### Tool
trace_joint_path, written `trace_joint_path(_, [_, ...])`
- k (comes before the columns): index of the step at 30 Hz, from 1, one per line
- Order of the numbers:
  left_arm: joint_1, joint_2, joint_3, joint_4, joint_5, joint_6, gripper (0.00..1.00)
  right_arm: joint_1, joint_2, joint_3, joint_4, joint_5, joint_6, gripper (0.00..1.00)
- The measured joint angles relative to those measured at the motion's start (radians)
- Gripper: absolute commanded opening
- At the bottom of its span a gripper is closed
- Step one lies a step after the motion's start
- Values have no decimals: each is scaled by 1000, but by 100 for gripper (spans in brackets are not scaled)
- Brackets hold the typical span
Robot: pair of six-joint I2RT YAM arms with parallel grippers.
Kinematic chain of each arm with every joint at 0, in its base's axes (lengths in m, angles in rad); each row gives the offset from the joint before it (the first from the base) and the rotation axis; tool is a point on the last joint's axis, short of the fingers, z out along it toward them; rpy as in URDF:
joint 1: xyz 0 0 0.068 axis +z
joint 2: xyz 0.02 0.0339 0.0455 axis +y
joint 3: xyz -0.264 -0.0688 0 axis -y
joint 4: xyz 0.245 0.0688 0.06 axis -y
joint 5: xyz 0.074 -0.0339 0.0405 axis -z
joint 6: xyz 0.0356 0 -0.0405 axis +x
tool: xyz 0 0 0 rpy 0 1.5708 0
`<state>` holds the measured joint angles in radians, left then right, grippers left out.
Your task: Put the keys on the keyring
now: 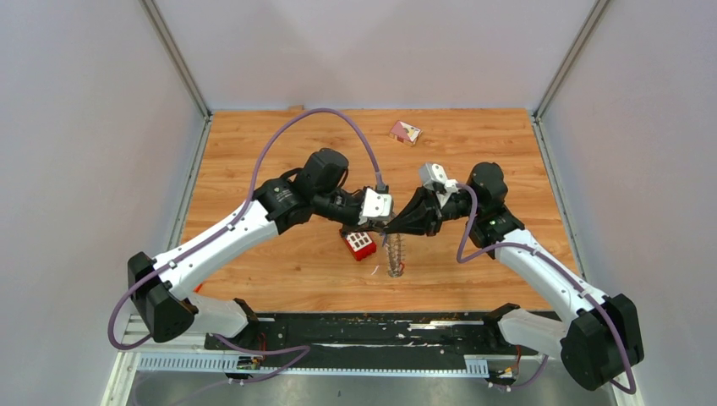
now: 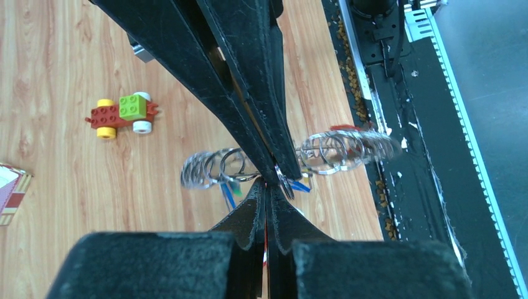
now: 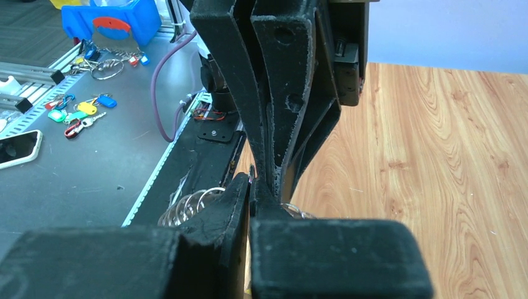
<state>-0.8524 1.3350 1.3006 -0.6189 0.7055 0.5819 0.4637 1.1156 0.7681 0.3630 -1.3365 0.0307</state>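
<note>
The keyring (image 1: 394, 254) is a string of silver rings hanging under the spot where both grippers meet above the table's middle. In the left wrist view the keyring (image 2: 212, 168) stretches sideways across the picture. Small blue and green key tags (image 2: 228, 195) hang under it. My left gripper (image 2: 268, 184) is shut, and my right gripper (image 2: 278, 174) comes in level from the right, tip to tip with it. A thin ring sits pinched between the two tips. In the right wrist view my right gripper (image 3: 251, 180) is shut, with the rings (image 3: 187, 208) behind it.
A red studded brick (image 1: 360, 245) lies under the left gripper. A red-yellow-green block toy on wheels (image 2: 121, 114) and a pink card (image 1: 405, 131) lie farther back. The black rail (image 2: 405, 124) borders the near edge. Spare tagged keys (image 3: 81, 112) lie off the table.
</note>
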Motion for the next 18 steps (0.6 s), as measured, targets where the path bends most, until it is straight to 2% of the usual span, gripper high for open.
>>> trace_joint_path(11, [0,0,-1,18,-23,19,0,7,0,2,-31,1,-41,0])
trace_joint_path(18, [0,-75,-51,16,-65,52,0,7,0,13,-81,9,-89,0])
